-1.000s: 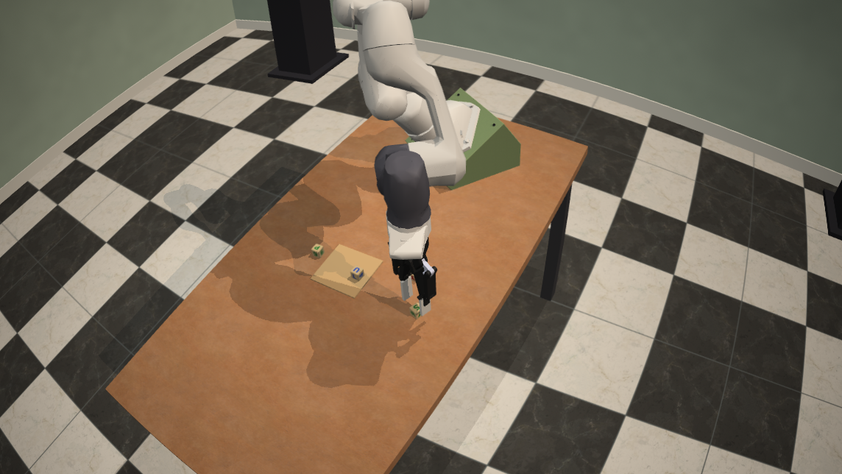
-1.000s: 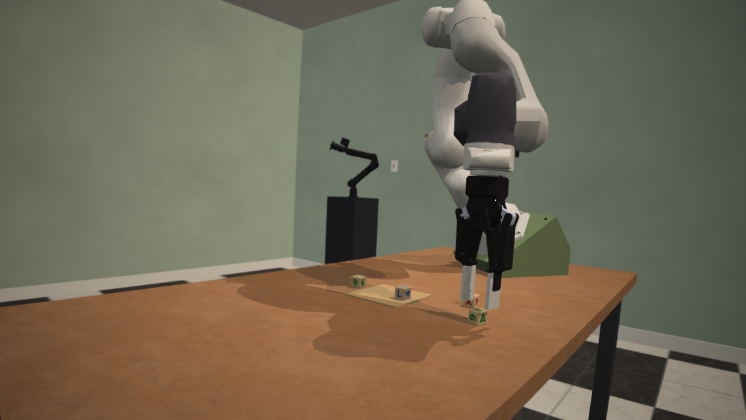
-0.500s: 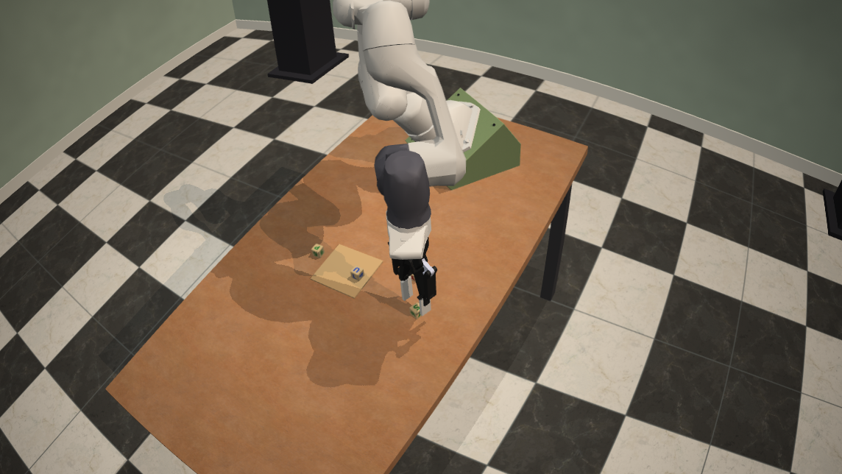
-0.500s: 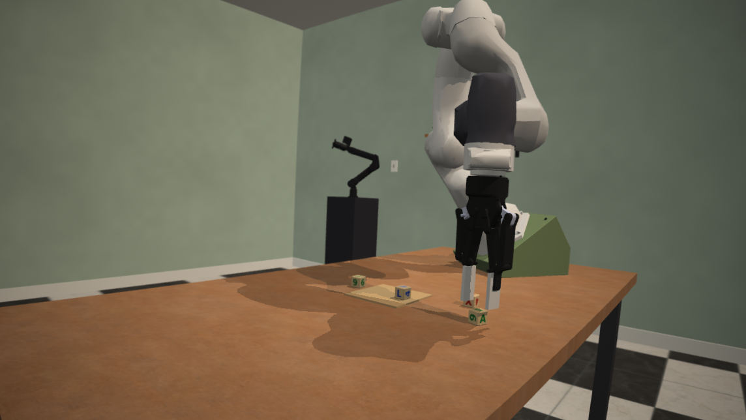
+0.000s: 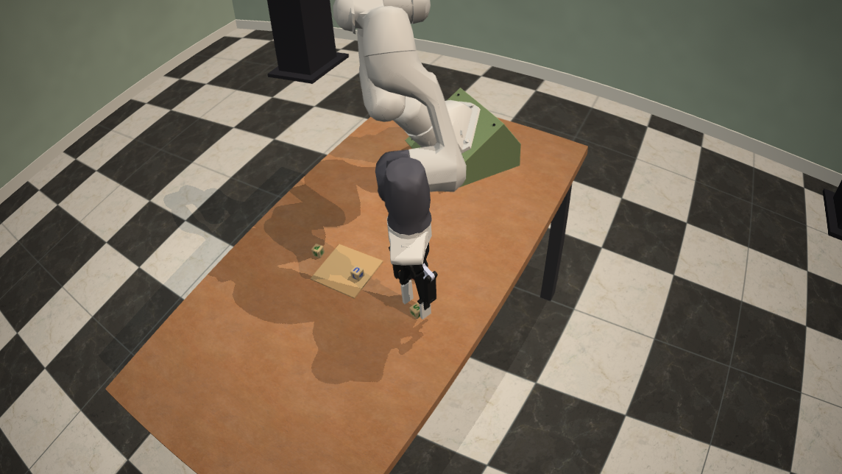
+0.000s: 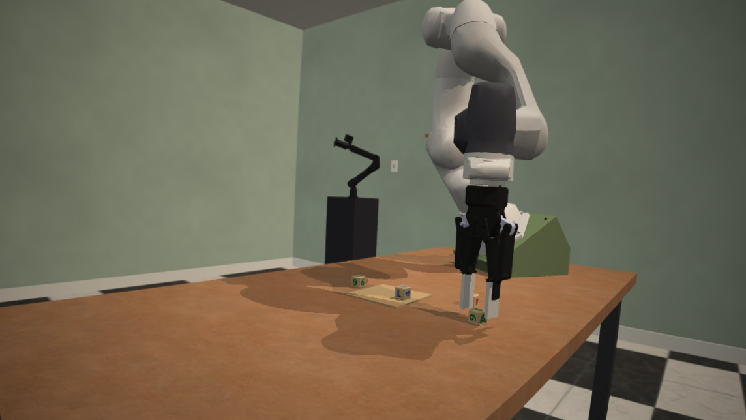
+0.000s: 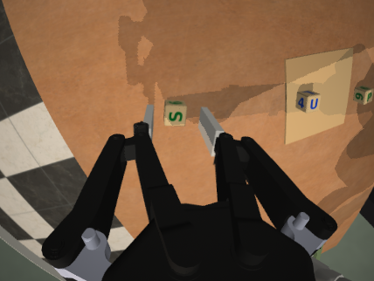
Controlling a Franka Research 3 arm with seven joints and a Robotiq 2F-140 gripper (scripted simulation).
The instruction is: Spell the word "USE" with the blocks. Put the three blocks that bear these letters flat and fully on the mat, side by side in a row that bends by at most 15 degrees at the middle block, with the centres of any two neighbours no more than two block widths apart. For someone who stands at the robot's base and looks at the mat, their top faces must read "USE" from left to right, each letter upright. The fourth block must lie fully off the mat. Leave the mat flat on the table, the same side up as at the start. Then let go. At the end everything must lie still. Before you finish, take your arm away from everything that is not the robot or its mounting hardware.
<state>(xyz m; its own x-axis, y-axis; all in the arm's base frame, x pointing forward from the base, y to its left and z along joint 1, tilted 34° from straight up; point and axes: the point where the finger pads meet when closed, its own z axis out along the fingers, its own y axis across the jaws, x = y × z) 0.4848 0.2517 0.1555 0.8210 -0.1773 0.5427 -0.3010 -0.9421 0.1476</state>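
My gripper point(image 5: 416, 306) point(image 6: 478, 311) point(image 7: 176, 116) is open and empty, pointing down. Its fingertips stand low over the block with a green S point(image 5: 416, 310) point(image 6: 477, 316) point(image 7: 175, 114), one to each side in the wrist view; their exact height is unclear. The S block rests on the table off the mat. The block with a blue U point(image 5: 357, 273) point(image 6: 402, 293) point(image 7: 308, 101) sits on the tan mat point(image 5: 353, 288) point(image 6: 378, 298) point(image 7: 301, 128). A green-lettered block point(image 5: 317, 251) point(image 6: 358, 282) point(image 7: 363, 95) lies beyond the mat. A red-marked block point(image 6: 476, 300) is partly hidden behind the fingers.
The wooden table point(image 5: 235, 377) point(image 6: 208, 355) carries the green wedge-shaped base point(image 5: 494, 153) point(image 6: 548, 250) of the arm at its back. The table's long edge runs to the right of the S block. A black pedestal point(image 5: 303, 41) point(image 6: 350, 229) stands on the floor behind the table.
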